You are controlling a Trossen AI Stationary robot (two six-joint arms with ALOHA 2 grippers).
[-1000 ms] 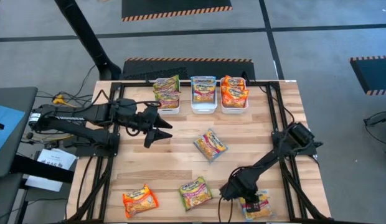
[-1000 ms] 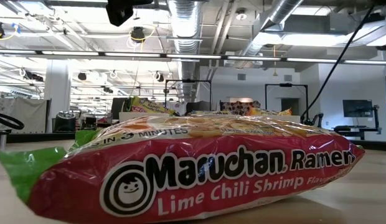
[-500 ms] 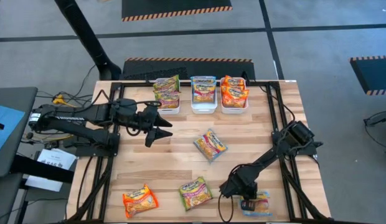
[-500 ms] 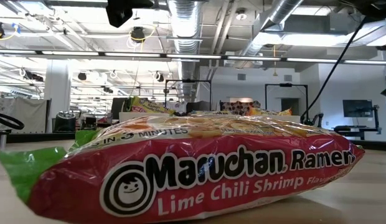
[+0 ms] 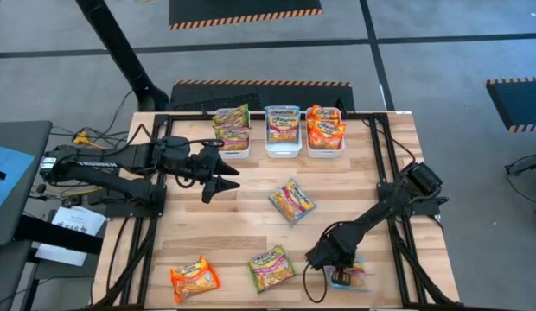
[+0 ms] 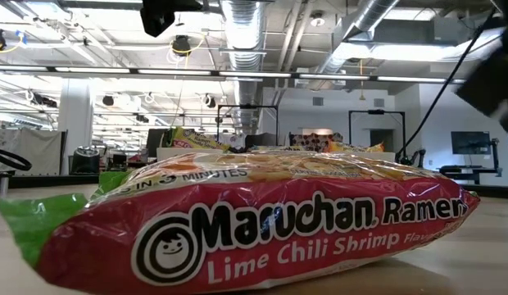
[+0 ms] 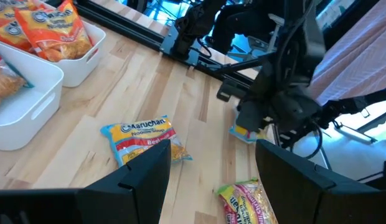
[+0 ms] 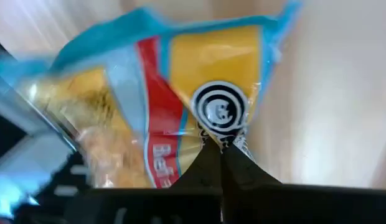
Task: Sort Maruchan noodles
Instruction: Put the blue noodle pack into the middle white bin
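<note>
A blue-edged Maruchan noodles packet lies at the table's near right, and my right gripper is shut on it from above. My left gripper hangs open over the table's left half, holding nothing. Three loose packets lie flat on the wood: a blue one in the middle, a green one and an orange one near the front edge. The green packet fills the low view. My right gripper pinches the blue-edged packet between its two fingers, on the wrapper face beside the round logo. The fingers come slanting down from above. The gripper covers most of the packet in the high view, so I cannot tell whether it is lifted clear.
Three white bins stand along the far edge, holding green, blue and orange packets. A black frame runs round the tabletop. Bare wood lies between the bins and the loose packets.
My right gripper has shut on the blue-edged packet at the near right, rolled its wrist and moved a little sideways. The packet has shifted slightly toward the table's left and far side with it. My left arm has kept still.
</note>
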